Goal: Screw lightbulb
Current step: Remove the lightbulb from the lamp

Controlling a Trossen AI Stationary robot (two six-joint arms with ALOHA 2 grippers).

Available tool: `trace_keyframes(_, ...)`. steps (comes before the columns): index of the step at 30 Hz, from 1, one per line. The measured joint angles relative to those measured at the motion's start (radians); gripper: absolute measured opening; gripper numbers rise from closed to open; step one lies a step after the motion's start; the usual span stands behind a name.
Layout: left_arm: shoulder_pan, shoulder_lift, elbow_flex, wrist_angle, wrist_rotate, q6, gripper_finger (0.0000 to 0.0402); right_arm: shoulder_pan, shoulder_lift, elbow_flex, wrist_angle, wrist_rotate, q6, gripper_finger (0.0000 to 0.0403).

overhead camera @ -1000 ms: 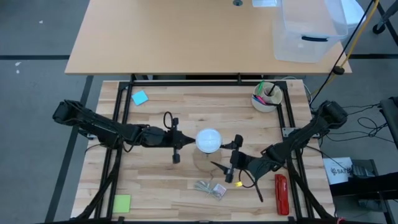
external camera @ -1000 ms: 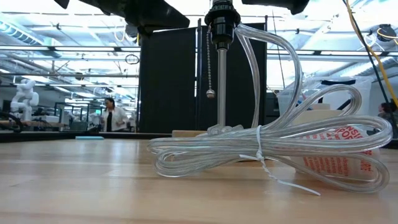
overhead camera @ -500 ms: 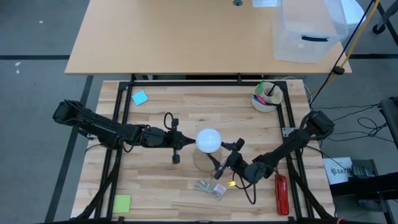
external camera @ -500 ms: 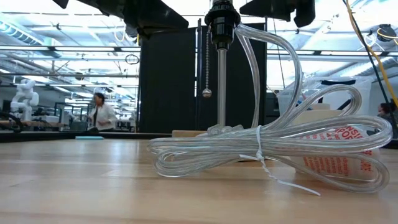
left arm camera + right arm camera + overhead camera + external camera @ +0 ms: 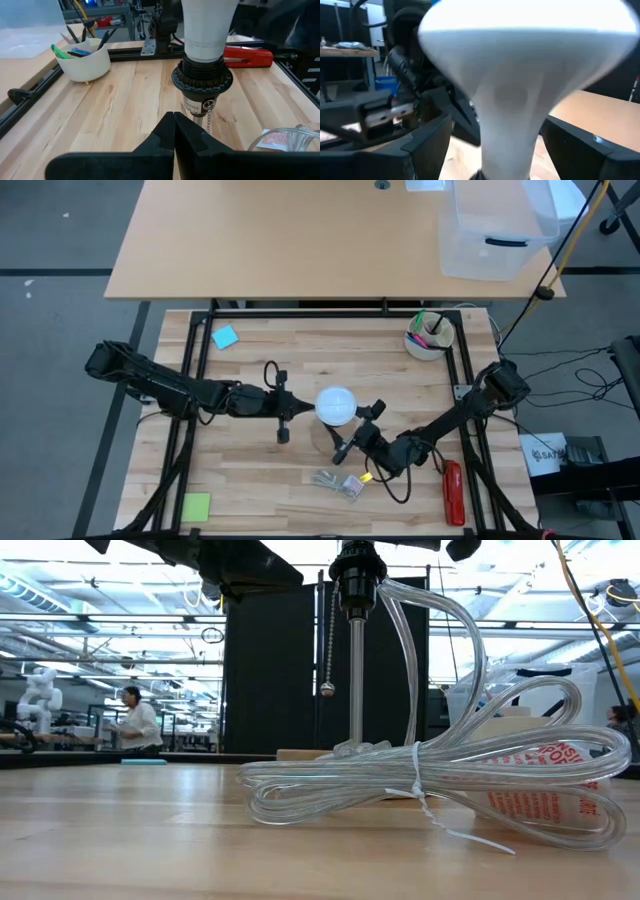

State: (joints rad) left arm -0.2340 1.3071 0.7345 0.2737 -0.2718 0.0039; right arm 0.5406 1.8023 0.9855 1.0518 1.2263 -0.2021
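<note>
wooden table (image 5: 300,360): one lightbulb (image 5: 336,405) (socketed)

Two matte-black jointed robot arms, left arm (image 5: 170,388) and right arm (image 5: 455,415), trail thin black cables; blunt black fingers (image 5: 195,137) show.

One lightbulb (image 5: 336,405), two sticky notes (image 5: 225,337), one cup of pens (image 5: 429,333), one red stapler (image 5: 452,490), one clear bin (image 5: 497,225)
</note>
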Motion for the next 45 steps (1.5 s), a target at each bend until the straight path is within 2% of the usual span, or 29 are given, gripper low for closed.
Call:
trace_keyframes(5,0.0,0.0,0.0,-0.001,0.0,-0.02,0.0,-0.012,0.0,0.01,-0.013,0.005,0.02,0.028)
trace_keyframes(12,-0.002,0.0,0.0,-0.003,0.0,-0.021,0.0,-0.011,0.0,0.01,-0.034,0.006,0.042,0.0169)
trace_keyframes(14,-0.002,0.0,0.0,-0.003,0.0,-0.021,0.0,-0.01,0.0,0.01,-0.045,0.006,0.05,0.0148)
trace_keyframes(27,-0.028,0.0,0.0,-0.005,0.001,-0.021,0.0,-0.009,-0.003,0.011,-0.097,-0.001,0.052,0.0153)
trace_keyframes(34,-0.031,0.003,0.0,-0.08,0.065,-0.066,0.0,-0.009,-0.017,0.011,-0.129,-0.031,0.029,0.0152)
trace_keyframes(40,-0.036,0.113,0.0,-0.075,0.033,-0.109,0.0009,-0.009,-0.039,0.011,-0.196,-0.053,0.04,0.0153)
trace_keyframes(45,-0.036,0.24,-0.001,0.036,0.008,-0.115,0.0053,-0.009,-0.045,0.01,-0.206,-0.058,0.033,0.0154)
